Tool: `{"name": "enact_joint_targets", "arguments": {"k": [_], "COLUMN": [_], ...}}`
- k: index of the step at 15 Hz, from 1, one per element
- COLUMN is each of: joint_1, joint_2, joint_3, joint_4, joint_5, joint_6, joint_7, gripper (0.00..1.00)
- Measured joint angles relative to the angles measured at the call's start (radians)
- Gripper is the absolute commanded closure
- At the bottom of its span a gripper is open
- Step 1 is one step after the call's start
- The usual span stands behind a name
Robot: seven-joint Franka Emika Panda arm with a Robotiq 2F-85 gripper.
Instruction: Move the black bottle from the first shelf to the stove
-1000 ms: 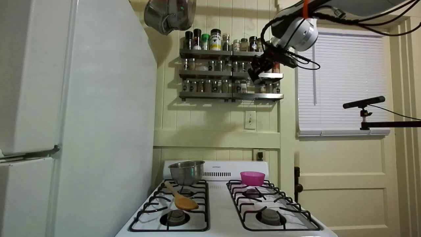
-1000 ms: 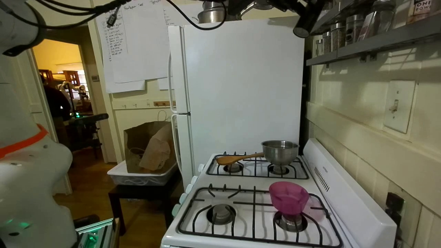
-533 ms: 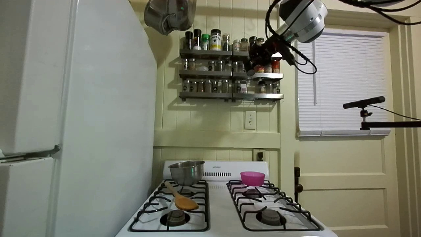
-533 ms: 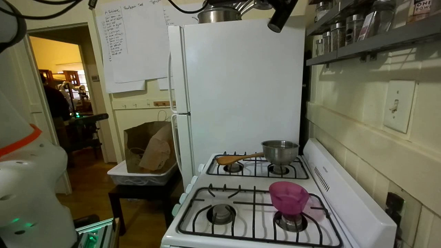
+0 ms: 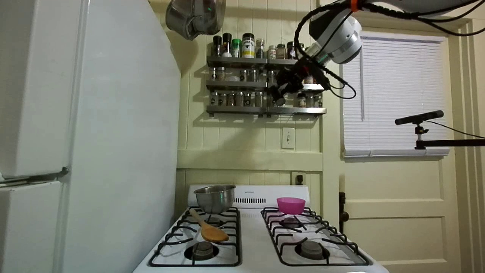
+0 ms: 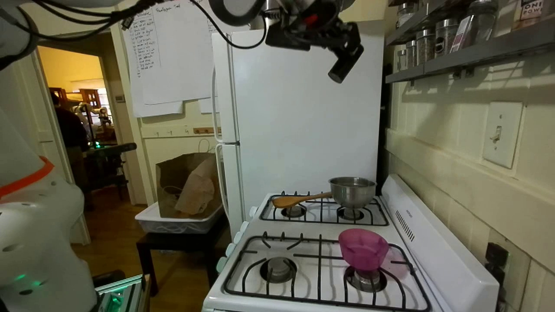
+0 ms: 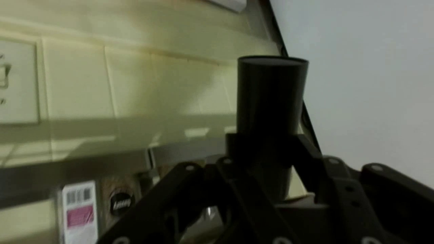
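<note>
While the claw [image 7: 266, 145] grips firmly around the black bottle [image 6: 344, 67], this bottle hangs tilted, well above the level of the stove [image 5: 252, 239]; I think its long axis must become upright during the lowering.

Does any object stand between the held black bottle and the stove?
Nothing visible stands between the black bottle in the gripper and the stove below; a pink bowl, metal bowl and wooden spoon are on it.

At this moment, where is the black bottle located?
The black bottle is held between the robot's fingers. In an exterior view, it appears tilted, higher than the stove, with the fridge behind it and the spice shelves to its right.
</note>
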Motion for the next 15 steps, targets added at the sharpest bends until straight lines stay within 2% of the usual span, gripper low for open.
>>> {"name": "enact_joint_targets", "arguments": {"k": [3, 7, 8, 10, 13, 14, 15], "joint_1": [0.018, 0.038, 0.047, 0.069, 0.077, 0.078, 0.078], "joint_2": [0.006, 0.011, 0.015, 0.026, 0.032, 0.031, 0.031], "joint_3": [0.029, 0.034, 0.03, 0.021, 0.018, 0.017, 0.016], "joint_4": [-0.122, -0.264, -0.293, -0.336, -0.347, -0.347, -0.347], "joint_5": [0.0, 0.005, 0.011, 0.047, 0.057, 0.057, 0.057], "joint_6": [0.032, 0.149, 0.188, 0.245, 0.259, 0.259, 0.259], "joint_7": [-0.022, -0.11, -0.145, -0.222, -0.247, -0.247, -0.248], "gripper": [0.81, 0.81, 0.56, 0.56, 0.56, 0.81, 0.81]}}
